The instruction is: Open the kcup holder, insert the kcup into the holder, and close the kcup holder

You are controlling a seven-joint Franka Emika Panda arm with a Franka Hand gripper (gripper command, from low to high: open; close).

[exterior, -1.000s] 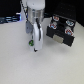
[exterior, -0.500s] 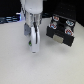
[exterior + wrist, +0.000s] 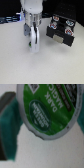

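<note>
1. Exterior view: gripper [image 3: 33, 45] low over the pale table [image 3: 20, 67], pointing straight down, fingers close to the surface
2. Small pod [image 3: 32, 43] between the fingertips, a speck of green just visible there; too small in this view to read its tilt
3. Wrist view: pod [image 3: 46, 110] fills the frame, green foil top with white lettering facing the camera, white rim all round; teal finger pads [image 3: 9, 134] at its side
4. Jaws: clenched on the pod, judged from the pod sitting between the pads in both views; actual contact line blurred
5. Drawer box [image 3: 61, 29] toward the exterior view's right of the gripper and farther back, well apart from it
6. Drawer already pulled out, judged from the round slots with red-and-white pods [image 3: 64, 26] showing from above; pale handle [image 3: 58, 36] at the front edge nearest the gripper
7. Key relation: open slots lie rightward and back from the jaws in the exterior view, and higher than the table surface; pod axis roughly vertical, matching the slots
8. Next move, as a judgement: lift clear of the drawer front, carry right and back, descend over a free slot
9. Free slot not identifiable at this resolution
10. Risk: clipping the drawer's front wall if carried across too low
</note>
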